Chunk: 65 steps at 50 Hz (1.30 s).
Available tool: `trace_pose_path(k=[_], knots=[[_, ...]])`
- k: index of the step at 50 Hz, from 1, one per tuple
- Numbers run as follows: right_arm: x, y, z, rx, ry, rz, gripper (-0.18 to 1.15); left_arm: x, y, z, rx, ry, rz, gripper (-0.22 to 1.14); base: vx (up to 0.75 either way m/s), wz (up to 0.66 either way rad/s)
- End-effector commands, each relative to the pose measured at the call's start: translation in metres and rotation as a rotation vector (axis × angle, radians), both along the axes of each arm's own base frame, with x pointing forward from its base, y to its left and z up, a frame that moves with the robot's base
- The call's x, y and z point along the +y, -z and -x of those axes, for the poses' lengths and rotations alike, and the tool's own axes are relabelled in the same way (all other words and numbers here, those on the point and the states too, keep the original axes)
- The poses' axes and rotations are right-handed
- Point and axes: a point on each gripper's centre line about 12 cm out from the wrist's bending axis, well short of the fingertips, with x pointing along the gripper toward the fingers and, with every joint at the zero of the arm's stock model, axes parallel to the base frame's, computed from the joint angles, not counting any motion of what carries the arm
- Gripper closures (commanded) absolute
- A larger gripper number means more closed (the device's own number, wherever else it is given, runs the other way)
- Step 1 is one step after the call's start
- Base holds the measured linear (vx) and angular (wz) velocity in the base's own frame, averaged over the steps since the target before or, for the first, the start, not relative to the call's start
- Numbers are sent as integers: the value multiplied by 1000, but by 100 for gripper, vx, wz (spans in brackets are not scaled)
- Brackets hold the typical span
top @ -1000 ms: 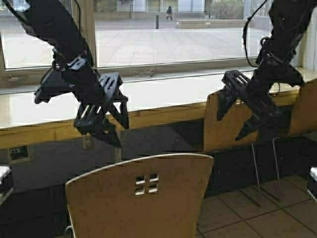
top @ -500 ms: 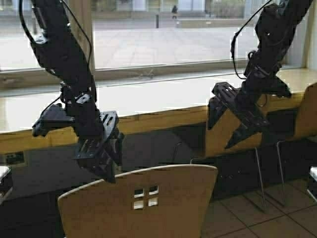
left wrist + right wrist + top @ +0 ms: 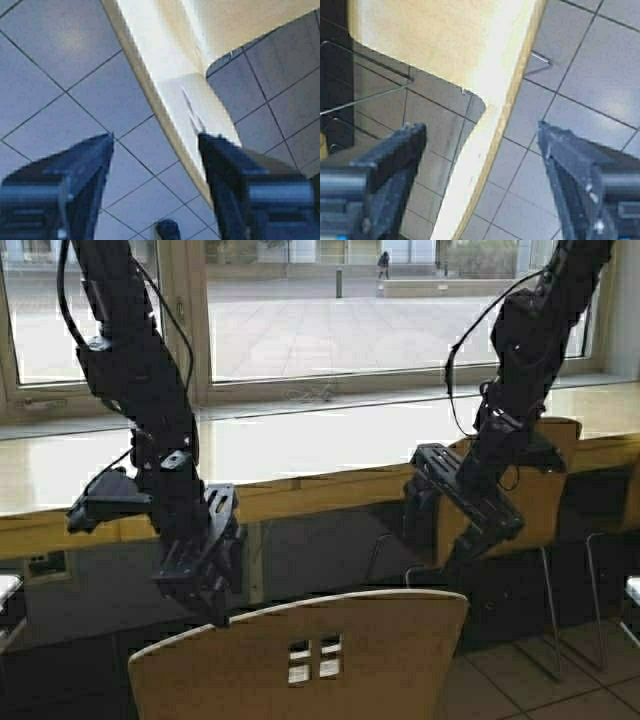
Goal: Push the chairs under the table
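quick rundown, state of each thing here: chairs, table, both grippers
near chair: upright, out on the floor, not under the table, backrest top edge between the left gripper's fingers, just below the right gripper's
second chair: upright, backrest against the table edge
table: top bare where visible
left gripper: open, fingers astride the near chair's backrest edge
right gripper: open, fingers just above the same edge

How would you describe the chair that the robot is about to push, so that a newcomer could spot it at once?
Start at the long table under the window. The nearest chair stands out from it, its backrest directly below the left end effector. Unlike the other tan chair, already against the table, this one shows its four square cutouts.
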Motion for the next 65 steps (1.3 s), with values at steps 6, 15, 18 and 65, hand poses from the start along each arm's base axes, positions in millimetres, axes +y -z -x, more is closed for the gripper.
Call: trace_pose_path(k=[6,15,18,65], knots=[[7,15,-7,13,-10,-4,-2,-2,10,-2,10,-8,-12,4,6,6],[11,45,-7,64,-22,-4,-2,-5,27,-7,26,-5,-22,4,4,4],[13,53,-8,77,-28,-8,-2,-6,32,-9,30,-6,-24,4,3,2],[18,117,-5,170,-60,-12,96,-16,77,-22,64,-22,-32,90,0,0]])
